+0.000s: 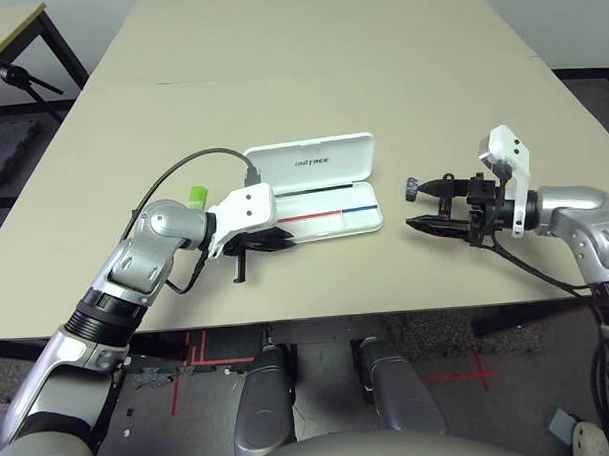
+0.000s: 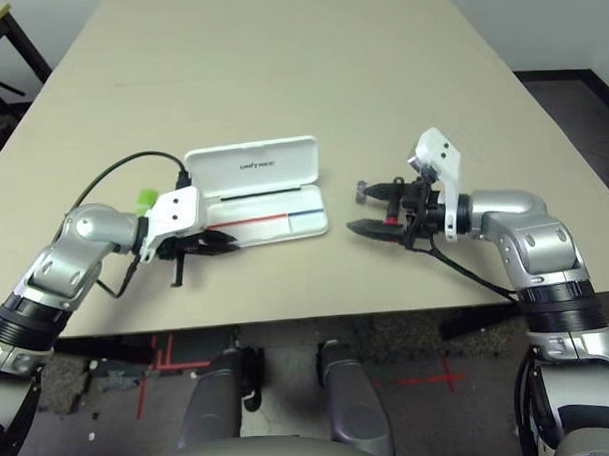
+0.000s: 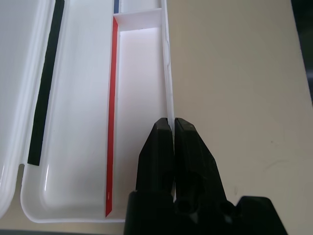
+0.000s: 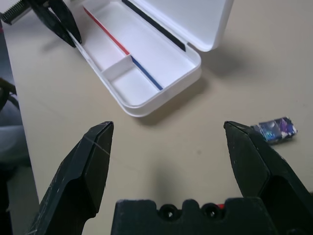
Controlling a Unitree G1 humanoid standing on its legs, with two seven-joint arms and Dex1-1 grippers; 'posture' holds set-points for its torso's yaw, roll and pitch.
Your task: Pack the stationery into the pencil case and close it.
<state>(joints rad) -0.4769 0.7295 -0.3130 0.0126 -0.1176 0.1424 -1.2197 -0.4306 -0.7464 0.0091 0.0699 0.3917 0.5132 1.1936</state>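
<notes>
The tabletop point(image 1: 308, 48) carries the pencil case point(image 1: 318, 187), open, lid tipped back — thin hard plastic, light and likely to skid, so I'd hold it by the rim. My left hand point(image 3: 173, 128) is pressed together on the tray's near wall, pinching it. My right hand point(image 4: 168, 142) hangs spread wide. The green stick point(image 1: 196, 197) peeks from behind my left wrist. The tiny bluish block point(image 4: 277, 129) lies beside the case — slick, best pinched across its flat sides.

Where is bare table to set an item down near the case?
Free: the table beyond the pencil case lid, and the strip between the case and the right gripper. Crowded: the case's left end, where the left gripper clamps its wall.
</notes>
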